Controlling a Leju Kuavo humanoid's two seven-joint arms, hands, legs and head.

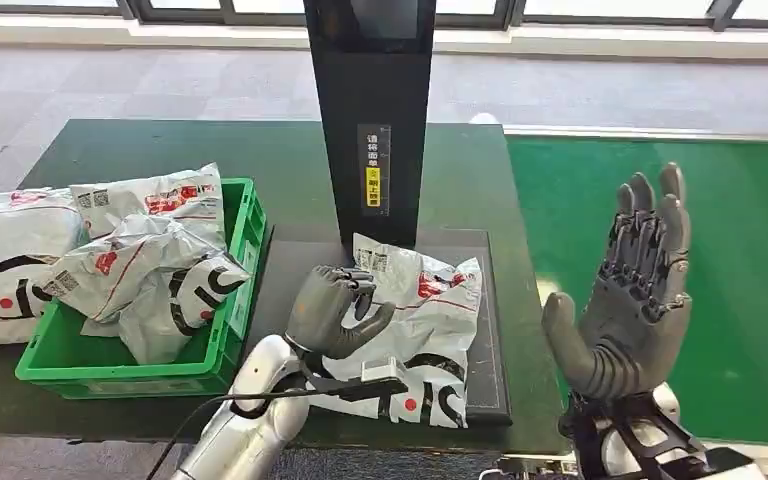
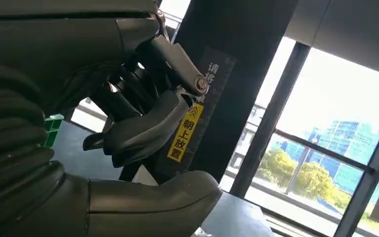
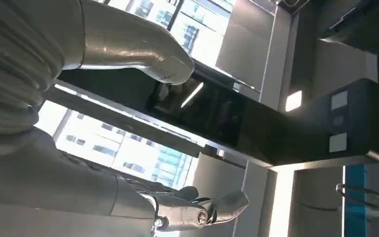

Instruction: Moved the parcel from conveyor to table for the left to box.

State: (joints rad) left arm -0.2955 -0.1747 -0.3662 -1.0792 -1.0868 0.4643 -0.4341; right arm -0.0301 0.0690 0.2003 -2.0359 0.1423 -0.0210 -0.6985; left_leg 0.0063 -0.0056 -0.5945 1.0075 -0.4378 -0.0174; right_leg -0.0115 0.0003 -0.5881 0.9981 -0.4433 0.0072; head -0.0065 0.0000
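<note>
A white parcel [image 1: 430, 300] with red and black print lies flat on a dark plate [image 1: 488, 370] at the foot of a black post. My left hand [image 1: 335, 310] is over the parcel's near left part, back up. Its fingers are curled in, and the left wrist view shows nothing inside the left hand [image 2: 143, 123]. My right hand [image 1: 630, 300] stands upright and empty at the table's right edge, fingers spread and palm facing left. In the right wrist view the right hand [image 3: 79, 187] holds nothing.
A green crate [image 1: 255, 230] at the left holds several similar parcels [image 1: 150, 260]; another parcel [image 1: 0, 260] lies outside it on the dark green table [image 1: 160, 150]. The black post [image 1: 370, 120] rises mid-table. The green conveyor [image 1: 740, 250] runs at the right.
</note>
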